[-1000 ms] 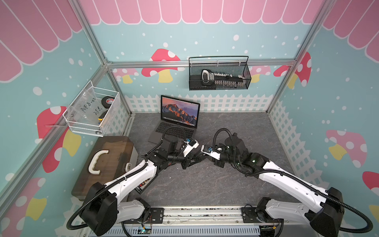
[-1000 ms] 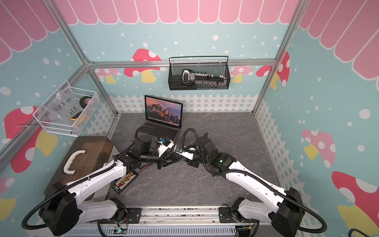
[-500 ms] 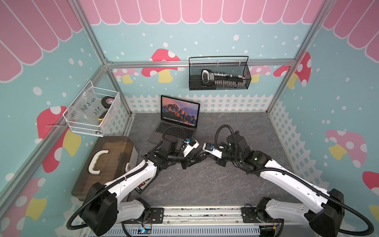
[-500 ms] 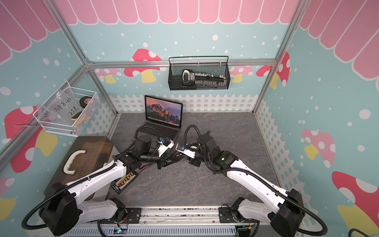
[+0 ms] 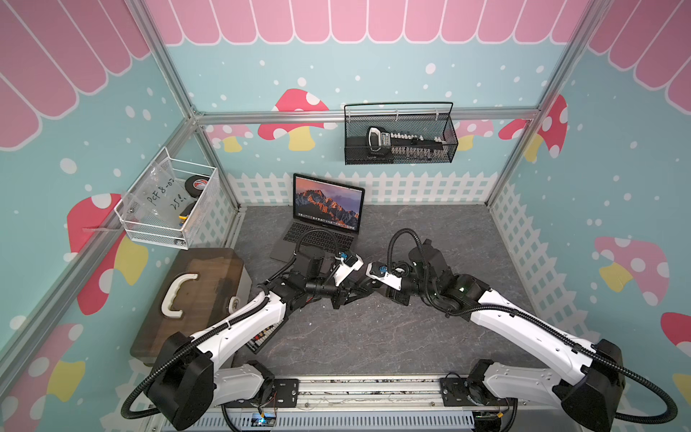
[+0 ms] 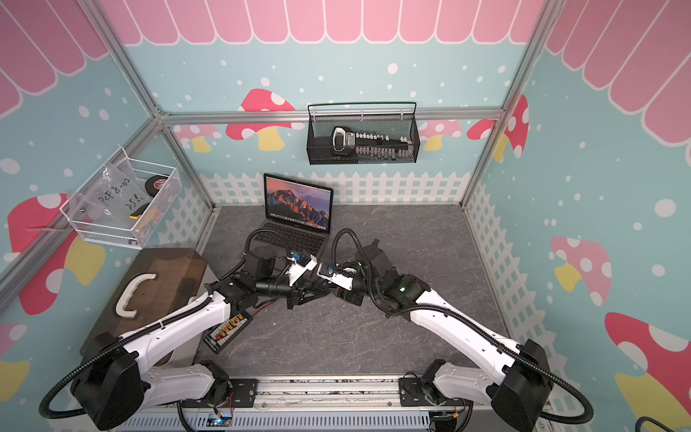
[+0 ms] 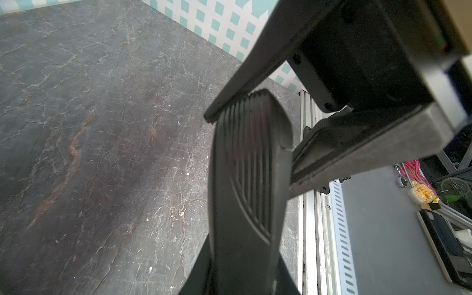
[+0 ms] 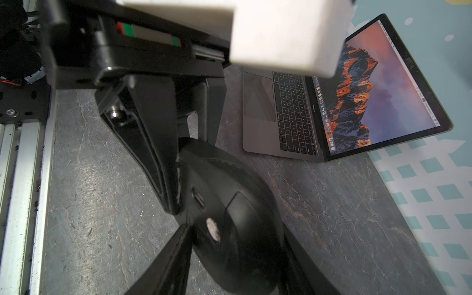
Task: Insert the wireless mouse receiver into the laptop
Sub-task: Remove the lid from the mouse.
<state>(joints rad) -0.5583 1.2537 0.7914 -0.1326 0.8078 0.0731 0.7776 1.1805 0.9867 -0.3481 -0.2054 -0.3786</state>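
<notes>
The laptop point(image 5: 318, 239) point(image 6: 295, 202) point(image 8: 293, 112) stands open at the back of the grey floor, orange mountain picture on its screen. In front of it both arms meet over the floor. My left gripper point(image 5: 353, 295) point(image 7: 242, 255) is shut on one end of a black mouse point(image 8: 229, 204) point(image 7: 250, 166), held up on edge. The fingers point(image 7: 255, 63) of my right gripper point(image 5: 370, 287) point(image 8: 237, 229) stand on either side of the mouse's other end, close against it. Whether they press it I cannot tell. The wireless mouse receiver is out of view.
A brown wooden case point(image 5: 202, 291) with a white handle sits at the left. A small terminal board point(image 6: 228, 331) lies by the left arm. A white wire basket point(image 5: 168, 202) and a black mesh basket point(image 5: 400, 138) hang on the walls. A metal rail point(image 5: 355, 389) runs along the front.
The right gripper's jaws have spread a little. The left gripper and the mouse have stayed in place.
</notes>
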